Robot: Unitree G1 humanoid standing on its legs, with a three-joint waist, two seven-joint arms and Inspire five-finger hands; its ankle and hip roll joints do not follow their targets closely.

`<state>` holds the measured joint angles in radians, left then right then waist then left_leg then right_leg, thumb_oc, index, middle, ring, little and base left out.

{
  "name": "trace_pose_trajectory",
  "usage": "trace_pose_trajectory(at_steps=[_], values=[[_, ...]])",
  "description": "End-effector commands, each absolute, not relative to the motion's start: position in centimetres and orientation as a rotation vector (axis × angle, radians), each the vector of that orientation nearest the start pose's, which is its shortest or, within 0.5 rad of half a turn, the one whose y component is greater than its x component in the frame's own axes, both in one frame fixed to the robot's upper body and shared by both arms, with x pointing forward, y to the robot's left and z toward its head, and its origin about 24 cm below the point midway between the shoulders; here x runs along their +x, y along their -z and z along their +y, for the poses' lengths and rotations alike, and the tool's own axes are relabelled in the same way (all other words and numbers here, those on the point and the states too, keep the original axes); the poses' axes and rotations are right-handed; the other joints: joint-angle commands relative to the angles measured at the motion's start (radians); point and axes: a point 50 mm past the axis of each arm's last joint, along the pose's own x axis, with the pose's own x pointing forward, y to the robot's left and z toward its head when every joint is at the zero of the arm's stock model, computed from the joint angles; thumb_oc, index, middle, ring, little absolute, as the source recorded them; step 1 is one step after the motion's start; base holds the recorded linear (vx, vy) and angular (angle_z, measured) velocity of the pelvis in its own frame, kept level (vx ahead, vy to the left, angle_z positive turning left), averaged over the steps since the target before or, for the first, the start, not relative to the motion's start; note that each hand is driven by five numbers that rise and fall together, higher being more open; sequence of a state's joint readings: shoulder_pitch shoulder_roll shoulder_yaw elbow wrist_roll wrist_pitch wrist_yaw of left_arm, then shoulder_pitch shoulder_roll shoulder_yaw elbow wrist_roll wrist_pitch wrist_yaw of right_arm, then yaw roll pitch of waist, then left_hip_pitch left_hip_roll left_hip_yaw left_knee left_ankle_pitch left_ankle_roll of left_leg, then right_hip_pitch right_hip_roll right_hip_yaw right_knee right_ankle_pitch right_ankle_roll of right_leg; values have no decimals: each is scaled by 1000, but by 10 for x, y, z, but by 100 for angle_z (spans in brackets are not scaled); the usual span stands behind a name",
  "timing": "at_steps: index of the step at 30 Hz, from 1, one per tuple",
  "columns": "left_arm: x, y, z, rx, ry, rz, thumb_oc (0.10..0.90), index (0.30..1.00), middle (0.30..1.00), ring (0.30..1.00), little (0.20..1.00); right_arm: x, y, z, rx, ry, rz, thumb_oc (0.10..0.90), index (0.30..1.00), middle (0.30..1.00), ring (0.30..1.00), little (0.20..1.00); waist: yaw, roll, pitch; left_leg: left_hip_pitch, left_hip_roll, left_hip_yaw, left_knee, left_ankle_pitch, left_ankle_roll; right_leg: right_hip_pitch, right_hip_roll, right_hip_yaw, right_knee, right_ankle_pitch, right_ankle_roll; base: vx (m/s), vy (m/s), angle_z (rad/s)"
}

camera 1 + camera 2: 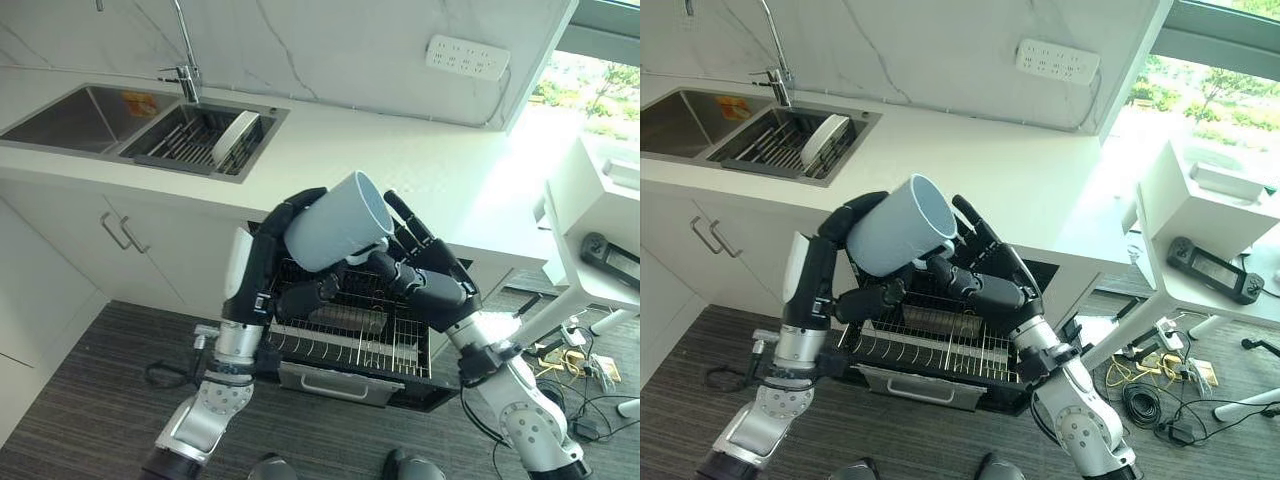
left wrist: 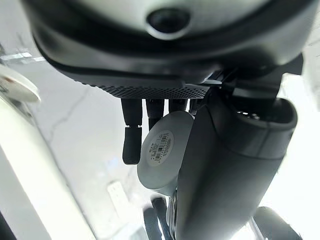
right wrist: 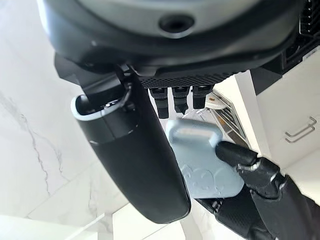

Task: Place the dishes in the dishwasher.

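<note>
A light blue mug (image 1: 335, 225) hangs tilted above the pulled-out dishwasher rack (image 1: 330, 345), its mouth facing up and to the right. My left hand (image 1: 265, 255) is shut on it, fingers curled over the body and thumb underneath. The left wrist view shows the mug's base with a sticker (image 2: 162, 150) between that hand's fingers (image 2: 131, 140) and thumb. My right hand (image 1: 435, 285) is against the mug's rim side, its fingers (image 1: 405, 215) straight behind the rim. Its thumb reaches toward the mug's handle (image 3: 192, 132).
A sink (image 1: 70, 115) with a faucet (image 1: 185, 70) sits at the counter's far left; a white plate (image 1: 235, 140) stands in its drain rack. A power strip (image 1: 467, 55) is on the wall. A white table (image 1: 600, 200) and floor cables (image 1: 575, 365) are at the right.
</note>
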<state>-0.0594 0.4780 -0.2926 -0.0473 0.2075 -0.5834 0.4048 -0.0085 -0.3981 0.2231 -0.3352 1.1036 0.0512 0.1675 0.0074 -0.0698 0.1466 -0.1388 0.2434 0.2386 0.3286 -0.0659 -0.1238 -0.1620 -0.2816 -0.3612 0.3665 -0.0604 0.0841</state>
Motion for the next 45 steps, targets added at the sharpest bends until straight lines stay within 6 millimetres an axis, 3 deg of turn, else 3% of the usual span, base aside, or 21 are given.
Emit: trace_pose_trajectory(at_steps=[1,27,28,29,31,45], values=[[233,-156,138,336,155,-1019,400,300,300,300,300,248,-160,-135,792,-630,-364,800,900,900,900,900,23,5,-46,80,88,-34,-29,-141,-31,74,-103,9,-66,-34,163,50,-16,1],[230,-146,114,328,292,-982,400,300,300,300,300,247,-177,-113,823,-723,-377,800,900,900,900,900,25,2,-52,91,66,-52,-29,-153,-20,71,-107,19,-66,-20,165,23,-2,0],[230,-145,113,331,306,-979,400,300,300,300,300,247,-178,-113,822,-726,-379,748,822,822,822,822,24,2,-51,92,66,-51,-29,-154,-20,70,-108,18,-66,-19,165,0,0,0],[229,-144,112,332,319,-975,400,300,300,300,300,247,-178,-112,822,-728,-381,557,535,535,535,535,24,2,-52,92,65,-51,-29,-154,-20,70,-108,18,-66,-18,165,0,0,0],[229,-144,111,332,338,-971,400,300,300,300,300,246,-179,-112,818,-732,-384,400,300,300,300,300,25,1,-53,92,64,-52,-29,-155,-19,69,-108,18,-66,-18,165,0,0,0],[229,-139,105,313,425,-920,400,300,300,300,300,246,-186,-114,774,-735,-456,400,300,300,300,300,20,7,-54,88,68,-49,-29,-152,-24,58,-112,16,-66,-12,166,-29,0,0]])
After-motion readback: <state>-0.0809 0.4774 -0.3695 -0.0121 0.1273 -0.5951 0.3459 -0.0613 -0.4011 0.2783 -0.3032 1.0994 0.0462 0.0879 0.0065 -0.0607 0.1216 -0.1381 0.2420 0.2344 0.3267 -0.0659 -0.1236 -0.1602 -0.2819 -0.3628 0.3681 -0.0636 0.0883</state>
